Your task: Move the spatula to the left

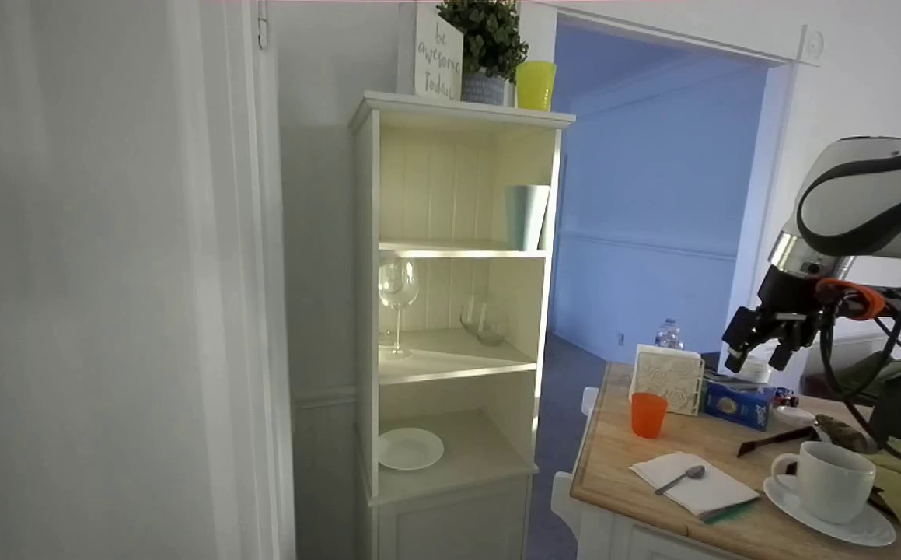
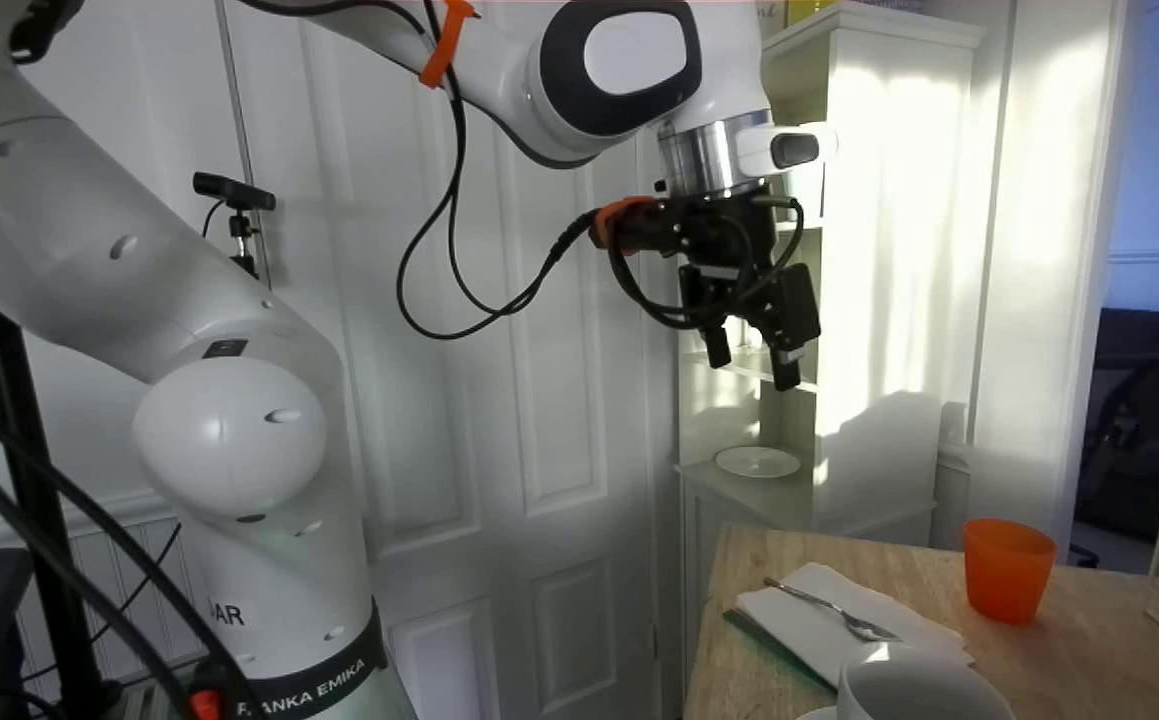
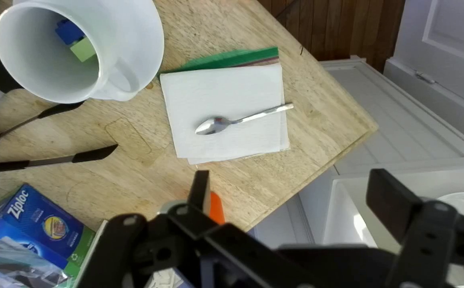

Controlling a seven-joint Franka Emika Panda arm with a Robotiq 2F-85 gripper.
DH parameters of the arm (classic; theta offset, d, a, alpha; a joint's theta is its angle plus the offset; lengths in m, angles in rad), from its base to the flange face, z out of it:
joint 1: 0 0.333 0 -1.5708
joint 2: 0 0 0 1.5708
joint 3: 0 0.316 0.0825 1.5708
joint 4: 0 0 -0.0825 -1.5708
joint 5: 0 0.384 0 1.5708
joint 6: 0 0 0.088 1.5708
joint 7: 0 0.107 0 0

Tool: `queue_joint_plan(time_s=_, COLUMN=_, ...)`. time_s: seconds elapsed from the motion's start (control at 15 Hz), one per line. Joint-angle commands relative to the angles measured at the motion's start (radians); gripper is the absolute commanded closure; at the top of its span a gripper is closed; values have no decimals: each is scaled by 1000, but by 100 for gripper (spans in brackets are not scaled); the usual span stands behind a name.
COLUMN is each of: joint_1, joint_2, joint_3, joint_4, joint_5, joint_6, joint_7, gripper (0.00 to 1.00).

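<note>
Spoon [image 3: 238,120] lies on a napkin [image 3: 223,92], well below the spread claw [image 2: 753,373].

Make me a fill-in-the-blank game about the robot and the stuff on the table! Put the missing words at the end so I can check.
1. The colour of the cup with no handle on the table is ____.
2. The brand name printed on the blue box is ____.
3. The white napkin lies ____ the spoon (over or under).
4. The gripper is ____ (open or shut).

Missing words: orange; Ziploc; under; open.
</note>
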Motion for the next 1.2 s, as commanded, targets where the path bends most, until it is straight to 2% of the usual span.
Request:
queue_joint_plan(time_s=0.0, joint_1=-6, joint_2=1, joint_3=6, joint_4=2, joint_5=5, joint_6=-3, joint_7=-4, gripper=0)
queue_joint_plan(time_s=0.13, joint_1=-9, joint_2=43, joint_3=11, joint_4=30, joint_5=36, joint_6=1, joint_7=57, gripper=0)
queue_joint_plan(time_s=0.27, joint_1=-44, joint_2=115, joint_3=1, joint_4=72, joint_5=46, joint_6=44, joint_7=139, gripper=0)
queue_joint_plan(time_s=0.73, joint_1=-178, joint_2=343, joint_3=-62, joint_4=194, joint_5=34, joint_6=223, joint_7=304, gripper=0)
queue_joint_plan(time_s=0.93, joint_1=-229, joint_2=438, joint_3=-95, joint_4=223, joint_5=32, joint_6=331, joint_7=352, gripper=0)
queue_joint_plan(time_s=1.13, joint_1=-246, joint_2=546, joint_3=-139, joint_4=271, joint_5=63, joint_6=426, joint_7=354, gripper=0)
